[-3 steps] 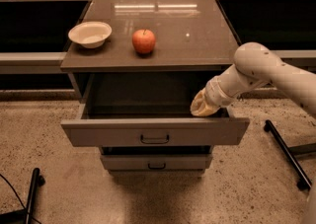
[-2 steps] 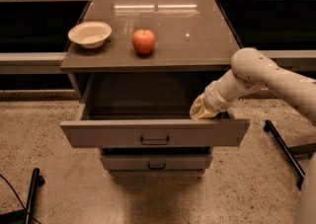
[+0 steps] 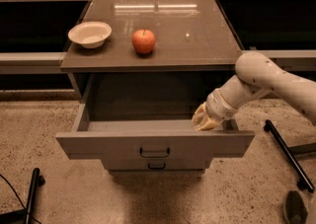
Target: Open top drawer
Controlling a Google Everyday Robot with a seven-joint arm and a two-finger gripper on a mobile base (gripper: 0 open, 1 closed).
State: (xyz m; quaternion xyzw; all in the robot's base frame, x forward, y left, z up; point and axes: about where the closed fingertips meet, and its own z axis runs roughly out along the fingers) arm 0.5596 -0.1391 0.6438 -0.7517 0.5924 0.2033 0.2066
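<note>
The top drawer [image 3: 123,145] stands pulled well out from under the tabletop [image 3: 197,40], its flat grey front facing the camera with the small dark loop handle [image 3: 154,153] at its centre, and its inside looks bare as far as can be seen. The hand [image 3: 205,120], pale yellow, sits at the right end of the top drawer, just behind the upper edge of the front panel and close to the right side wall; whether it is spread or pressed together cannot be told, nor whether it touches the panel. The white arm [image 3: 256,80] reaches down to it from the right of the top drawer. Above the top drawer, on the tabletop, a red apple [image 3: 143,41] stands over the drawer's middle and a white bowl [image 3: 90,34] lies over its left end, near each other but apart. Just below the top drawer, a narrower grey drawer front [image 3: 128,164] shows, partly out
</note>
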